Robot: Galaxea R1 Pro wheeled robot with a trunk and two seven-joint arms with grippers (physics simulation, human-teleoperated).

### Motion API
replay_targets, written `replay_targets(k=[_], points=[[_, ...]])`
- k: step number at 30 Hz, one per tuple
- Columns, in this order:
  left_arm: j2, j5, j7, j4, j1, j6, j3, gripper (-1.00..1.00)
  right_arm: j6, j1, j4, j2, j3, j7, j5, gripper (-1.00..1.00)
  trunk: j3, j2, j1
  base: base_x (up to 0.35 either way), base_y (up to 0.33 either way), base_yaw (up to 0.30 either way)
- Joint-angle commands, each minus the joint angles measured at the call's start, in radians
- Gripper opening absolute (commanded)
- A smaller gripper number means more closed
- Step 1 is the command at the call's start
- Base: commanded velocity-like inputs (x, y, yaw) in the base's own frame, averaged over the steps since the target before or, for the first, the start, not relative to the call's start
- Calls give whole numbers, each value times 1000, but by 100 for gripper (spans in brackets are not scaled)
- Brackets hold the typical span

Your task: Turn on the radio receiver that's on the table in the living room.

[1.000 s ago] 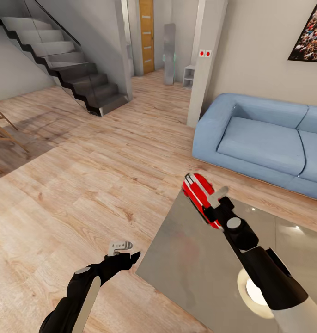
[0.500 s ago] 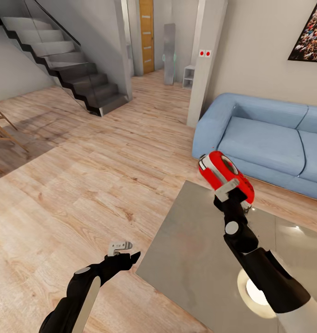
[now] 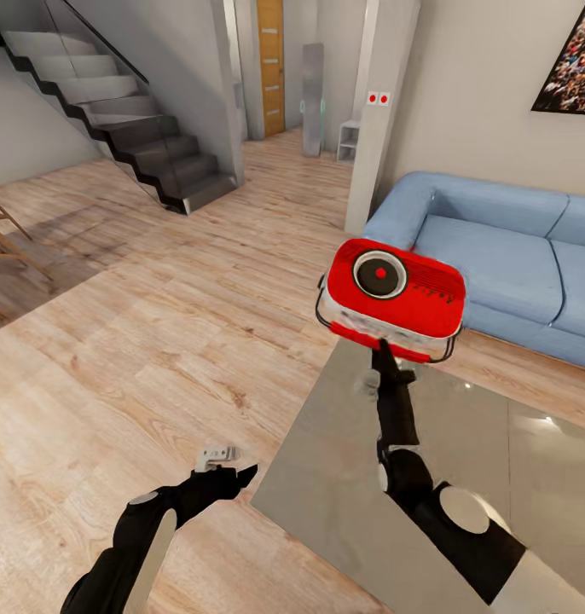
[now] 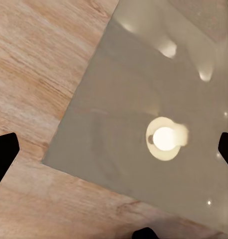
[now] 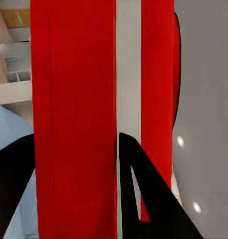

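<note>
One radio receiver [image 3: 391, 299], red with white side bands, a round black-and-silver dial with a red centre and a speaker grille, was held above the table's [image 3: 344, 477] far edge, its face turned toward the head camera. The right gripper [image 3: 379, 351] was clamped on its red carrying handle; in the right wrist view its dark fingers [image 5: 143, 199] stood either side of the handle. The left gripper [image 3: 217, 458] hung with jaws apart over the wood floor [image 3: 139, 341] just beside the table's near corner. The pale-blue sofa [image 3: 489, 256] stood near, behind the table.

Pale-blue sofa [image 3: 497, 256] by wall — staircase [image 3: 113, 102], orange door [image 3: 271, 64] beyond.
</note>
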Motion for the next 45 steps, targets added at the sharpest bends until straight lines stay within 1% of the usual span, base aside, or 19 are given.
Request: replay_targets(k=[1, 3, 7, 9, 13, 15, 16, 17, 18, 22, 24, 26, 28, 30, 33, 34, 40, 42, 45], points=[[15, 1, -16, -7, 0, 3, 6, 100, 0, -1, 54, 2, 21, -40, 28, -100, 0, 0, 0, 0, 0, 0], [42, 10, -53, -22, 0, 6, 21, 100, -3, -1, 111, 2, 32, -64, 37, -100, 0, 0, 0, 0, 0, 0], [73, 64, -119, -33, 0, 10, 71, 100, -7, -1, 246, 11, 52, -116, 49, -100, 0, 0, 0, 0, 0, 0], [83, 85, -132, -36, 0, 19, 87, 100, -8, -1, 301, 36, 85, -146, 51, -100, 0, 0, 0, 0, 0, 0], [94, 100, -141, -40, -4, 44, 99, 100, -11, -1, 428, 76, 159, -199, 52, -100, 0, 0, 0, 0, 0, 0], [118, 112, -143, -50, -6, 67, 101, 100, -33, -1, 507, 102, 177, -214, 54, -100, 0, 0, 0, 0, 0, 0], [130, 132, -145, -56, -7, 74, 101, 100, -47, -1, 539, 117, 179, -218, 54, -100, 0, 0, 0, 0, 0, 0], [162, 199, -149, -63, -7, 83, 102, 100, -65, -1, 586, 147, 183, -223, 52, -100, 0, 0, 0, 0, 0, 0], [195, 256, -150, -65, -7, 86, 103, 100, -69, -1, 603, 163, 185, -225, 55, -100, 0, 0, 0, 0, 0, 0], [245, 380, -151, -88, -8, 90, 102, 100, -75, -1, 668, 196, 189, -227, 60, -100, 0, 0, 0, 0, 0, 0], [266, 418, -156, -96, -8, 100, 103, 100, -76, -1, 723, 221, 208, -230, 61, -100, 0, 0, 0, 0, 0, 0], [325, 515, -210, -102, -19, 116, 103, 100, -74, -1, 815, 275, 260, -292, 58, -100, 0, 0, 0, 0, 0, 0], [358, 573, -238, -103, -46, 138, 103, 100, -73, -1, 850, 293, 269, -331, 57, -100, 0, 0, 0, 0, 0, 0], [374, 625, -250, -105, -85, 180, 103, 100, -73, 1, 881, 310, 272, -354, 57, -100, 0, 0, 0, 0, 0, 0], [380, 680, -256, -104, -157, 251, 103, 100, -76, 9, 919, 323, 274, -391, 58, -100, 0, 0, 0, 0, 0, 0], [379, 717, -256, -103, -226, 316, 103, 100, -98, 12, 948, 325, 275, -445, 59, -100, 0, 0, 0, 0, 0, 0], [368, 740, -251, -98, -344, 383, 103, 100, -143, 19, 993, 326, 275, -487, 59, -100, 0, 0, 0, 0, 0, 0], [350, 741, -251, -94, -373, 388, 102, 100, -146, 19, 996, 326, 275, -490, 58, -100, 0, 0, 0, 0, 0, 0], [280, 733, -207, -92, -428, 395, 95, 100, -147, 19, 998, 328, 275, -497, 58, -100, 0, 0, 0, 0, 0, 0]])
